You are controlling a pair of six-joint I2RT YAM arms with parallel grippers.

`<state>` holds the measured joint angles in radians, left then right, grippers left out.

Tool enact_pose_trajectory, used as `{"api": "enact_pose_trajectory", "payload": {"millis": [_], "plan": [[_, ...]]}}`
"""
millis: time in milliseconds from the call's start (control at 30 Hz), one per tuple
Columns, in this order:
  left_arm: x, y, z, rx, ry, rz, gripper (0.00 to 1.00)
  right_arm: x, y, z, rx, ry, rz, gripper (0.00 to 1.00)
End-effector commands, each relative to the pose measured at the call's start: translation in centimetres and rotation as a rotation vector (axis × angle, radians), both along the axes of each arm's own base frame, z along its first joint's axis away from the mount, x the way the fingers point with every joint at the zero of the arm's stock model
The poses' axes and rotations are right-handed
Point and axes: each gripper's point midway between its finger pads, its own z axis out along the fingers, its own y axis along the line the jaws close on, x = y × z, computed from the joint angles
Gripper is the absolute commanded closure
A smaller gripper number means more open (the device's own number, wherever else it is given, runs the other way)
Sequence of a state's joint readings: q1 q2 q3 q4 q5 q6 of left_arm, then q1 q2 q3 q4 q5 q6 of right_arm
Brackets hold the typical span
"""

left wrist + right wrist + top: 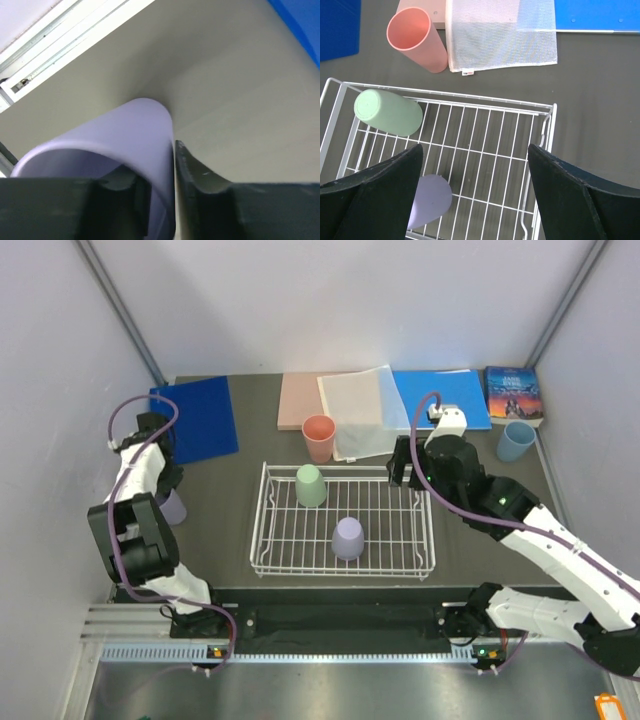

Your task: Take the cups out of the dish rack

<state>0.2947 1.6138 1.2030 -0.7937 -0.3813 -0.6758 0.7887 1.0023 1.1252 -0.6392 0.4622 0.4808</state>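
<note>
Top view, dish rack: The white wire dish rack (283, 540) sits mid-table, in front of both arms.
Top view, cups inside: The pale green cup (311, 485) stands upside down near the rack's far left corner. The racked lavender cup (348, 538) stands upside down toward the near middle.
Top view, cups outside: The salmon pink cup (319, 438) stands mouth-up just beyond the rack's far rail. The light blue cup (516, 441) stands mouth-up at the table's far right, by a book (513, 393). The just-released lavender cup (173, 507) is well left of the rack.
Top view, grippers: The left gripper (168, 496) is at the just-released lavender cup. The right gripper (402, 472) hangs over the rack's far right corner.
Left wrist, cup: Smooth, plain lavender plastic, open mouth toward the camera.
Left wrist, fingers: The fingers (200, 180) are drawn narrow, opening around the cup's wall, one inside the mouth and one outside.
Right wrist, fingers: The fingers (375, 195) are spread wide over the rack with nothing between them but bare wire.
Right wrist, cups: The racked lavender cup is just beside the left-hand finger. The green cup is farther off at the corner. The pink cup is past the rail, beside a white mesh bag (500, 32).
</note>
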Motion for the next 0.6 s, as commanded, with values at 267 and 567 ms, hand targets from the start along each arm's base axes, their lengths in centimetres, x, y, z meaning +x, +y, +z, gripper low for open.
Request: {"api": "enact_pose_trajectory", "payload": {"millis": [267, 567], "plan": [[0.0, 0.6, 4.3, 0.036, -0.069, 0.023, 0.53, 0.4, 0.7, 0.6, 0.046, -0.014, 0.003, 0.16], [0.6, 0.3, 12.3, 0.130, -0.211, 0.035, 0.01, 0.2, 0.7, -0.1, 0.036, -0.006, 0.012, 0.13]]}}
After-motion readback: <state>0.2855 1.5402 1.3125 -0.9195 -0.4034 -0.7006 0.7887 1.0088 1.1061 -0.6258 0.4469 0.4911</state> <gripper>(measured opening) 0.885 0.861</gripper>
